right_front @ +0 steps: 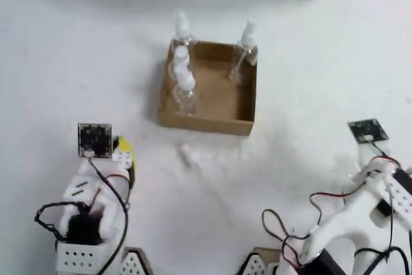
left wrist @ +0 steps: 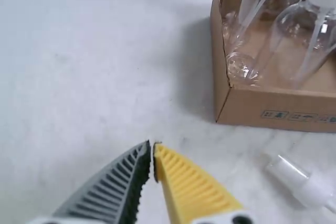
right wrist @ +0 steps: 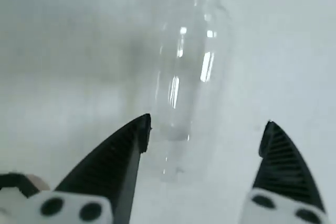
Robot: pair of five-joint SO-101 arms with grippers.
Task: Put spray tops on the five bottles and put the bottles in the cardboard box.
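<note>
In the brown cardboard box [right_front: 206, 122]: four clear plastic bottles [right_front: 185, 91], white tops on. On the white table [right_front: 77, 49], near the box's front: one loose white spray top [left wrist: 299, 179]. Left gripper [left wrist: 153, 148] closed tight, nothing in it, near that top. Right gripper [right wrist: 207, 124] wide apart, one clear bottle [right wrist: 189, 72] lying flat ahead of its tips.

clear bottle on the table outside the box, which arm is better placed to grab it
Right, probably. The right gripper is open, with the clear bottle straight ahead of its gap. The left gripper is shut, nearer the loose spray top beside the cardboard box.
</note>
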